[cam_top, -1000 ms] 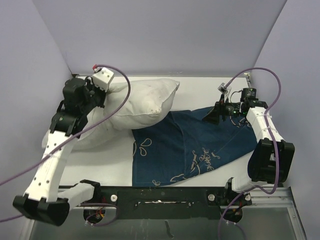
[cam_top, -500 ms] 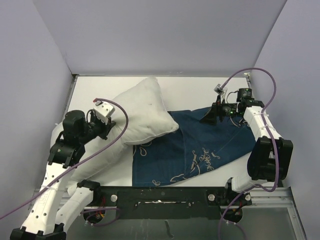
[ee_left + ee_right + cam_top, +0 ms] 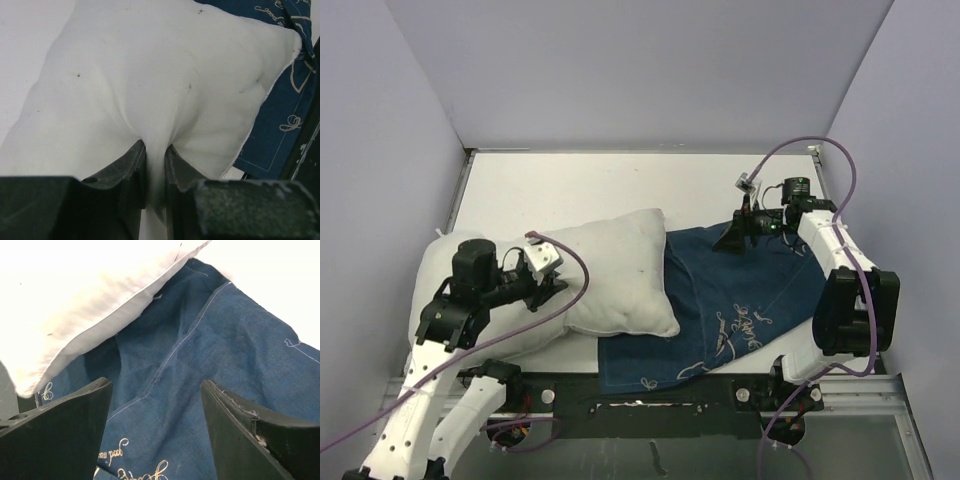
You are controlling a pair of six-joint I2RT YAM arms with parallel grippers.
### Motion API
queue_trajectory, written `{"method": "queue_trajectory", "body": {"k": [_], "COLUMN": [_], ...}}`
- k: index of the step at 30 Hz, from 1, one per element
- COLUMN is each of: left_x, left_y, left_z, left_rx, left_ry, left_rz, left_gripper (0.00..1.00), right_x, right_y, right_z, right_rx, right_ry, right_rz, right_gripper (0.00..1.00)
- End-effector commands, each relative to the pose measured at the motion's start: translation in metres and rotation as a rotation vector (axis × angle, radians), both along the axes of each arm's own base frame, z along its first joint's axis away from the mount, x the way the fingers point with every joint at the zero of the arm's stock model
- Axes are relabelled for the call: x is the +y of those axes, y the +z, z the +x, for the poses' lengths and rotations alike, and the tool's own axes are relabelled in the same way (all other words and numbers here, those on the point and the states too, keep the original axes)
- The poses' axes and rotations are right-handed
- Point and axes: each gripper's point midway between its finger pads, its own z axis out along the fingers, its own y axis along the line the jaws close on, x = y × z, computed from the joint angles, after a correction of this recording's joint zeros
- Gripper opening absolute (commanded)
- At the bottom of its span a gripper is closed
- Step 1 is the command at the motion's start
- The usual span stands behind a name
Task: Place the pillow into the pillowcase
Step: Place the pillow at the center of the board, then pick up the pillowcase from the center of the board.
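The left tool [image 3: 156, 150] has its two fingers set narrow, and between them is pinched a fold of the pillow [image 3: 610, 265]. The white cloth is gathered into a pucker and pulled into the gap. I think the grip is taken at this end so that the arm can drag and steer the whole soft body from behind, with the opposite end going first toward the pillowcase [image 3: 740, 290].

From this grip outward, the pillow lies on the near left part of the desk [image 3: 580, 185], long side across. Its right end already rests on top of the left border of the blue cloth, but it is on the cloth and not inside it. So the insertion itself is not yet done, in my judgement.

The right tool [image 3: 156, 385] stands wide and holds nothing. It hangs well above the far part of the pillowcase, with the fingers pointing more level than down, toward the pillow. Probably it waits there to catch one layer and lift it, so that a mouth is made for the pillow. I cannot tell from these views where the opening is, or whether it is parted.

The pillowcase is spread rather flat on the right half of the desk, and its near edge reaches the front rail.
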Motion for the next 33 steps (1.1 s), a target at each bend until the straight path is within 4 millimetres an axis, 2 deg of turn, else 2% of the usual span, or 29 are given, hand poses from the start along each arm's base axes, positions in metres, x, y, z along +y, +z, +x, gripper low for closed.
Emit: {"method": "queue_trajectory", "body": {"k": [1, 2, 5, 7, 8, 10, 12, 14, 16, 18, 21, 24, 25, 29, 31, 33], "left_x": [-0.002, -0.001, 0.004, 0.006, 0.005, 0.0, -0.013, -0.028, -0.042, -0.057, -0.095, -0.121, -0.127, -0.134, -0.137, -0.136], "left_y": [0.037, 0.035, 0.042, 0.067, 0.085, 0.118, 0.141, 0.145, 0.134, 0.114, 0.088, 0.053, 0.037, -0.003, -0.026, -0.049], "left_z": [-0.013, -0.012, 0.0, 0.005, 0.008, 0.01, 0.014, 0.025, 0.037, 0.05, 0.055, 0.065, 0.072, 0.085, 0.082, 0.077], "left_rx": [-0.173, -0.166, -0.158, -0.165, -0.181, -0.163, -0.096, 0.03, 0.112, 0.09, 0.008, 0.027, 0.04, -0.006, 0.0, 0.03], "left_ry": [-0.057, -0.042, 0.057, 0.139, 0.173, 0.207, 0.197, 0.187, 0.19, 0.224, 0.164, 0.069, 0.045, -0.045, -0.126, -0.178], "left_rz": [-0.033, -0.033, -0.063, -0.14, -0.195, -0.31, -0.41, -0.469, -0.447, -0.34, -0.158, 0.006, 0.058, 0.192, 0.251, 0.305], "left_gripper": [0.19, 0.25, 0.55, 0.74, 0.81, 0.85, 0.83, 0.77, 0.73, 0.74, 0.85, 0.9, 0.91, 0.94, 0.96, 0.96], "right_x": [0.014, 0.016, 0.022, 0.026, 0.027, 0.032, 0.034, 0.037, 0.04, 0.045, 0.058, 0.062, 0.062, 0.066, 0.068, 0.066], "right_y": [-0.001, -0.004, -0.016, -0.026, -0.032, -0.046, -0.06, -0.07, -0.077, -0.081, -0.089, -0.101, -0.105, -0.11, -0.108, -0.105], "right_z": [0.002, 0.002, 0.002, 0.004, 0.005, 0.007, 0.013, 0.017, 0.022, 0.026, 0.027, 0.028, 0.029, 0.028, 0.029, 0.032], "right_rx": [-0.028, -0.021, 0.005, 0.019, 0.026, 0.035, 0.038, 0.036, 0.03, 0.021, 0.023, 0.068, 0.081, 0.098, 0.09, 0.075], "right_ry": [0.057, 0.062, 0.064, 0.051, 0.042, 0.024, -0.008, -0.027, -0.042, -0.047, -0.027, -0.027, -0.026, -0.018, -0.019, -0.034], "right_rz": [-0.031, -0.04, -0.075, -0.111, -0.135, -0.199, -0.283, -0.34, -0.386, -0.422, -0.452, -0.458, -0.459, -0.461, -0.461, -0.465], "right_gripper": [0.73, 0.73, 0.73, 0.73, 0.73, 0.73, 0.71, 0.68, 0.63, 0.6, 0.59, 0.56, 0.53, 0.45, 0.35, 0.19]}}
